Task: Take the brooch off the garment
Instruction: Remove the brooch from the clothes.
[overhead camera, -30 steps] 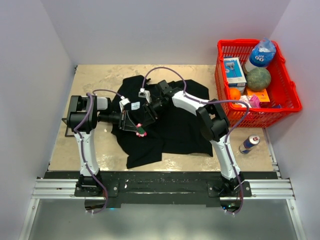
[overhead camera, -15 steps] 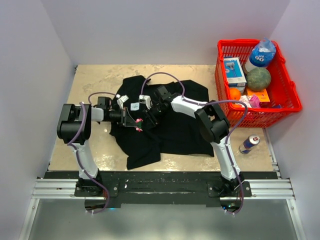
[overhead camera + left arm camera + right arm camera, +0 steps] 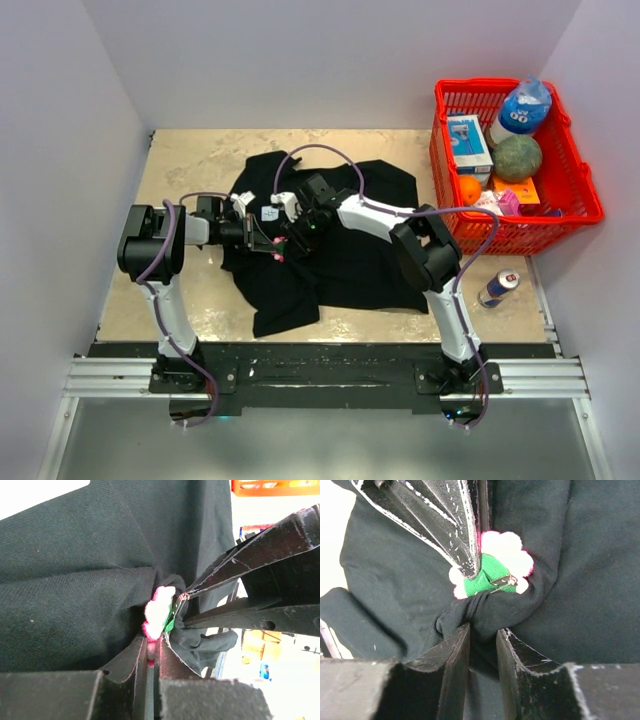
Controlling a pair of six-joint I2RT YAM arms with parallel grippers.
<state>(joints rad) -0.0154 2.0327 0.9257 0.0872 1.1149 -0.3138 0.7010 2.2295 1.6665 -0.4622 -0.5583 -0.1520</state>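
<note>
The black garment [image 3: 350, 260] lies crumpled in the middle of the table. The brooch [image 3: 279, 253] is a small pink-edged flower with a green back and a metal pin [image 3: 500, 555], still on the cloth between the two grippers. My left gripper [image 3: 152, 650] is shut on the brooch's [image 3: 159, 612] lower edge. From the opposite side, my right gripper [image 3: 482, 635] is part open at a bunched fold of the garment [image 3: 580, 580] just below the brooch. In the top view the left gripper [image 3: 268, 243] and right gripper [image 3: 297, 238] nearly touch.
A red basket [image 3: 590, 190] with a bottle, a box, a green ball and other items stands at the back right. A drinks can [image 3: 497, 288] lies on the table's right side, near the right arm.
The left arm has pulled back and turned, and the brooch has shifted slightly toward the back. The right gripper's jaws have narrowed at the cloth fold.
</note>
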